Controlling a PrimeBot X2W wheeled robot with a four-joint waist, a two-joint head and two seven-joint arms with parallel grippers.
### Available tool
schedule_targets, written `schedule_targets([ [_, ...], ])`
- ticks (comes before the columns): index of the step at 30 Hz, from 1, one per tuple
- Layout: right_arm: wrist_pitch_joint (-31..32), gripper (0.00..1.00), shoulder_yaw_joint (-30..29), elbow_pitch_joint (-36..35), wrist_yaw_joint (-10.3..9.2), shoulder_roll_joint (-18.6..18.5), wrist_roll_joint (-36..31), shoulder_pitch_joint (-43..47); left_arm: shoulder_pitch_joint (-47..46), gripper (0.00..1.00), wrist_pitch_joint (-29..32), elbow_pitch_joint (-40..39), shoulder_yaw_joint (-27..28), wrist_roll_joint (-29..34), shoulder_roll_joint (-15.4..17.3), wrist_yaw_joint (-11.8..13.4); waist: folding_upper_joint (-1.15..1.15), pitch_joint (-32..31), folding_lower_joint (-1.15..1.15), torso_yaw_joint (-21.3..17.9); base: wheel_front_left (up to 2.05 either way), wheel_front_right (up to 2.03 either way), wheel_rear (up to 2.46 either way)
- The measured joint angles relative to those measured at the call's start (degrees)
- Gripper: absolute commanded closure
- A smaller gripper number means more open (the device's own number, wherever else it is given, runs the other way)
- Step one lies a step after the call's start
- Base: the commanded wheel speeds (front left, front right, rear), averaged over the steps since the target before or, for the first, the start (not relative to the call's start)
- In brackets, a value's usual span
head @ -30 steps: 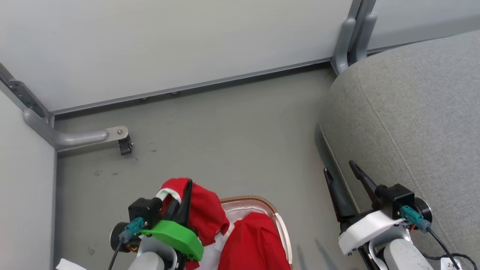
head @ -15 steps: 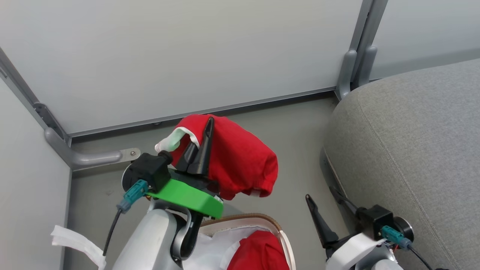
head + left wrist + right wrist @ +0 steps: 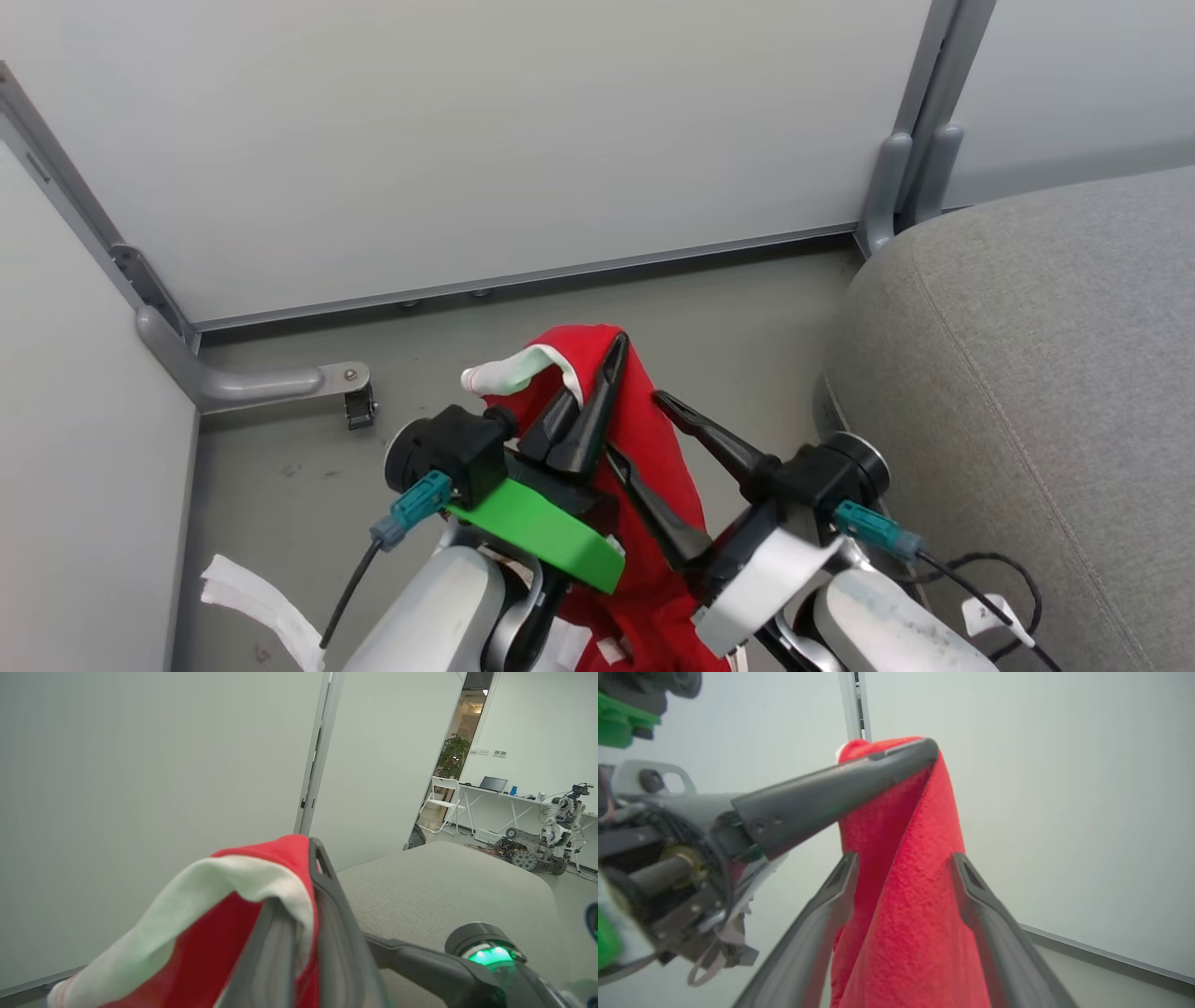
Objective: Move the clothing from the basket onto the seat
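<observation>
You have the red garment [image 3: 581, 343] off the floor and hanging in the air. It is pinched near its top by the left gripper [image 3: 597, 378], whose jaws are closed tight on a fold beside the white trim [image 3: 512, 370]. The left wrist view confirms both fingers pressed together, with red and white cloth trapped between them and draped over them. The grip is high on the fabric, in my judgement so that the rest falls in a long drape and pulls free of the basket. Whether the lower hem is clear of the basket I cannot tell, since the arms cover that area. The right gripper [image 3: 633, 422] sits just below the left, jaws spread to a wide V with the hanging cloth running down between them. The right wrist view shows the red fabric filling that gap, close to or brushing both fingers, yet they are not clamped. I read this as a second hold in preparation, so the garment can be passed to the right gripper as the left one lets go. The seat [image 3: 1027, 373] lies to the right of both arms, its rounded edge just beside the right wrist, and none of the garment rests on the part in view. Grey floor [image 3: 766, 317] and the pale wall panel [image 3: 467, 140] stand behind the garment. Risk noted: a single pinch on soft cloth may slip in the handover, so close the right jaws before the left ones open.
</observation>
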Motion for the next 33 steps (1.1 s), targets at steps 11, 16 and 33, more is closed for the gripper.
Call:
schedule_targets([
  [11,0.00,1.00,5.31,14.99,0.00,1.13,1.02,-5.80,-0.12,1.00,0.00,-1.61,-4.57,-2.82,0.03,0.08,0.00,0.29,0.00,2.99,0.00,0.00,0.00],
  [16,0.00,1.00,4.15,15.32,0.00,1.29,3.58,-5.16,0.14,1.00,0.00,-2.15,-3.39,-3.39,0.03,0.63,0.00,0.37,0.00,2.49,0.00,0.00,0.00],
  [33,0.00,1.00,-5.15,8.27,0.00,-0.94,5.11,1.70,1.21,0.00,-0.03,-1.63,1.09,-1.51,0.00,0.83,0.00,1.92,0.00,-11.54,0.00,0.00,0.00],
])
